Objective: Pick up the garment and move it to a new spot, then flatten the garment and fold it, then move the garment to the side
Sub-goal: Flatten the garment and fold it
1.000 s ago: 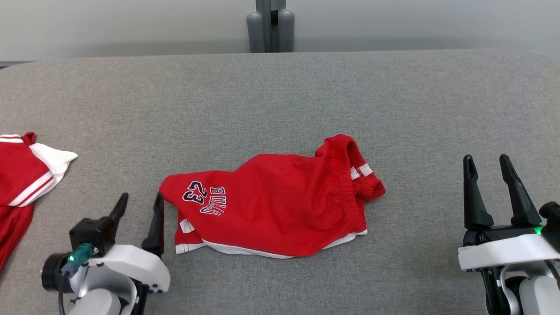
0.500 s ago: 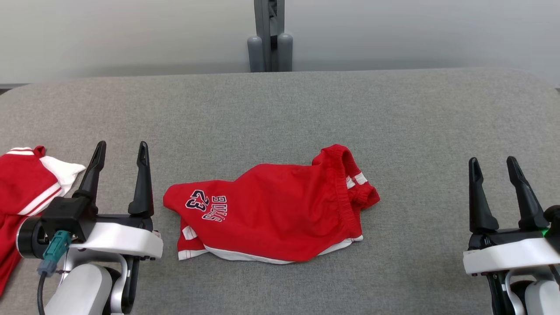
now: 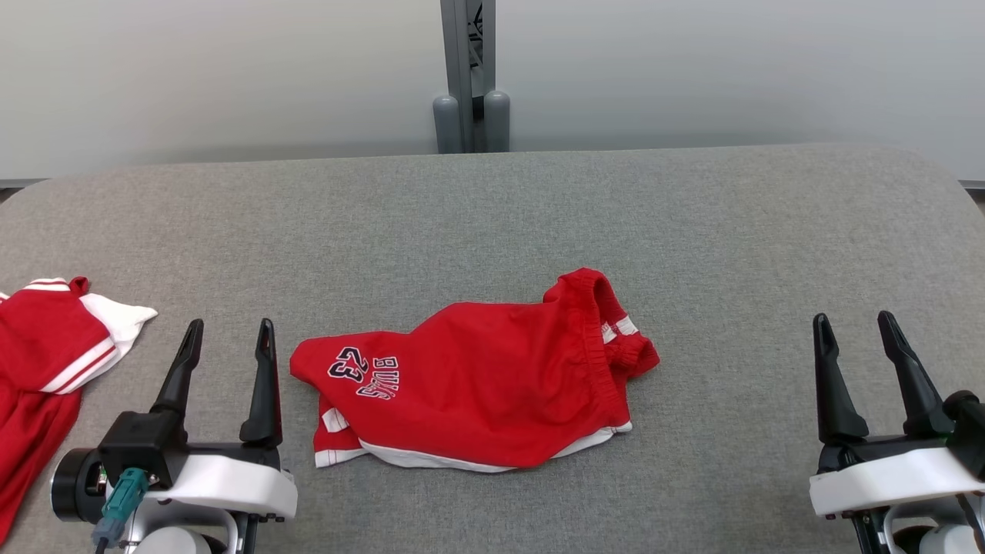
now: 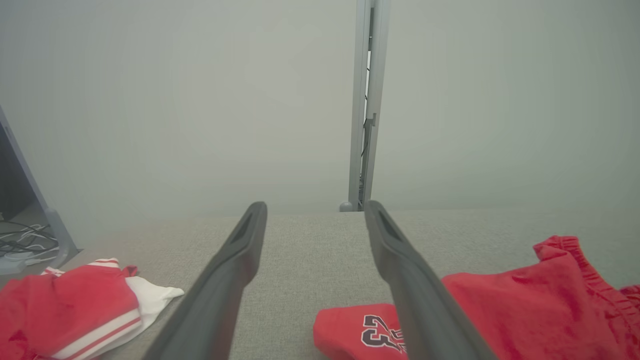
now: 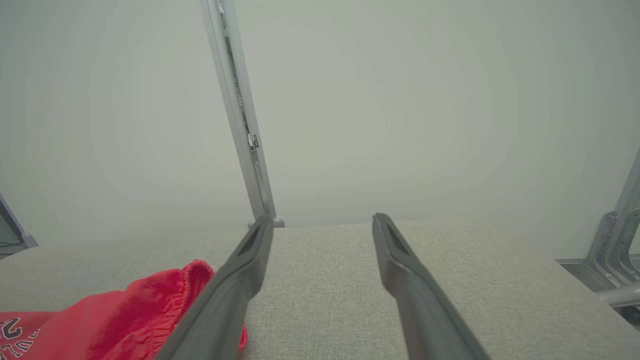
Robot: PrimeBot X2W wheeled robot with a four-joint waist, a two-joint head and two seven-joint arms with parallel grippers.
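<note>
Looking down from the head on a grey cloth-covered table (image 3: pixel 492 215). Around the middle, a little towards the near edge, a pair of red shorts (image 3: pixel 492 385), lying crumpled and partly folded over rather than flat. Elastic waistband bunched up at the right end; white trim along the near side and at the left leg hem. On the left leg, dark lettering and the number 23, upside down from this side. At the near left, the left gripper (image 3: pixel 231 327), its two dark fingers pointing towards the far edge, spread wide apart and pinching nothing; its right finger just beside the left end of the shorts, touching or not impossible to tell. From the left wrist, both fingers raised off the table, the printed leg of the shorts low on the right. At the near right, the right gripper (image 3: pixel 852 319), fingers likewise spread wide and gripping nothing, well apart from the shorts. From the right wrist, the gathered waistband at the lower left, beside the left finger. At the left edge of the table, a second red garment (image 3: pixel 46 346) with white sleeve bands, lying in a heap, apart from the shorts. Beyond the far edge, a grey metal post (image 3: pixel 468 77) against a pale wall (image 3: pixel 231 77).
</note>
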